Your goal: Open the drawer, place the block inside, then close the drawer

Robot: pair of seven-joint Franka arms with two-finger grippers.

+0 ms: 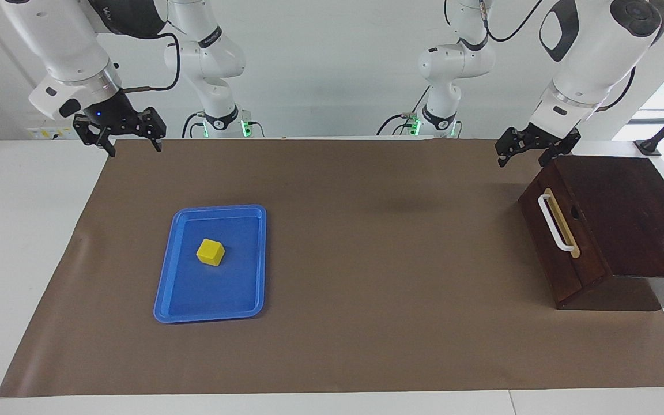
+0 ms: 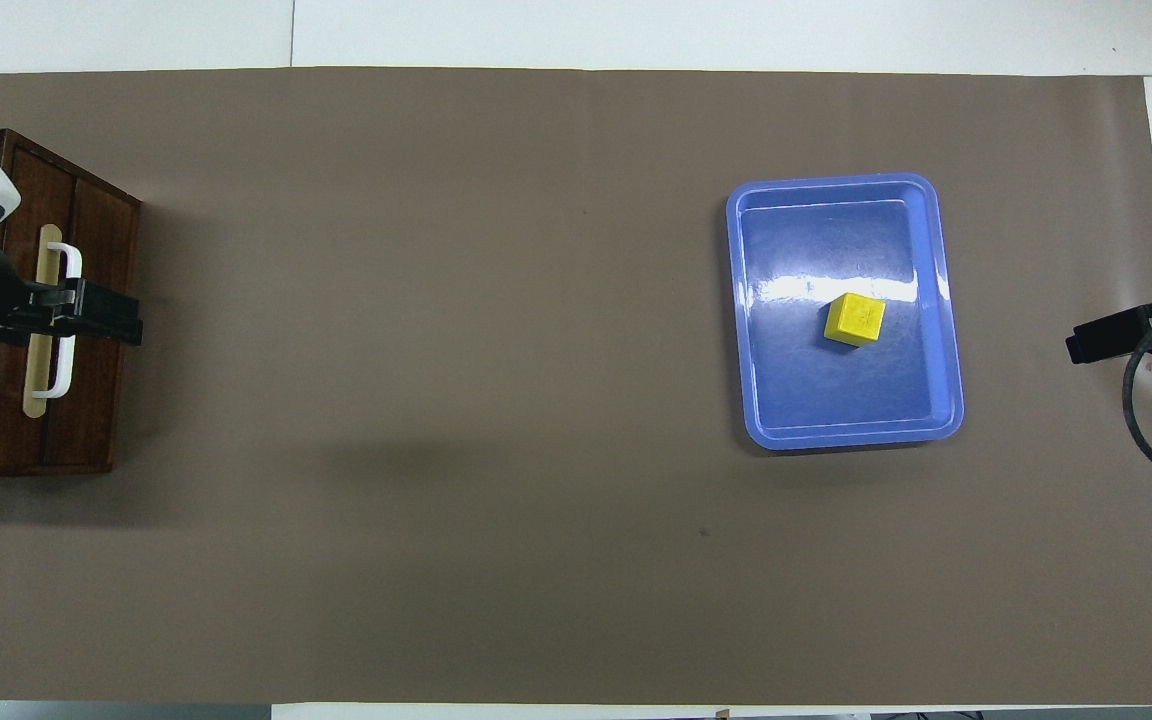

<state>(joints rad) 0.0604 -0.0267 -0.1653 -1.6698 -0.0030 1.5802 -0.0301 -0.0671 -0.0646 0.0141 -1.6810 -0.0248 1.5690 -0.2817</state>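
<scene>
The dark wooden box stands at the left arm's end of the table. Its drawer [image 1: 542,248] is shut, with the white bar handle [image 1: 557,223] on its front. The yellow block [image 1: 211,252] lies in the blue tray [image 1: 165,288], toward the right arm's end. My left gripper [image 1: 521,160] is open and empty, up in the air beside the box's top corner. In the overhead view it [image 2: 101,325] covers the handle [image 2: 64,380]. My right gripper [image 1: 135,148] is open and empty, raised over the middle of the mat's end, well apart from the tray.
A brown mat [image 1: 366,259] covers most of the white table. The block [image 2: 856,320] and the tray [image 2: 751,400] also show in the overhead view. The right gripper [image 2: 1101,343] shows there at the mat's end.
</scene>
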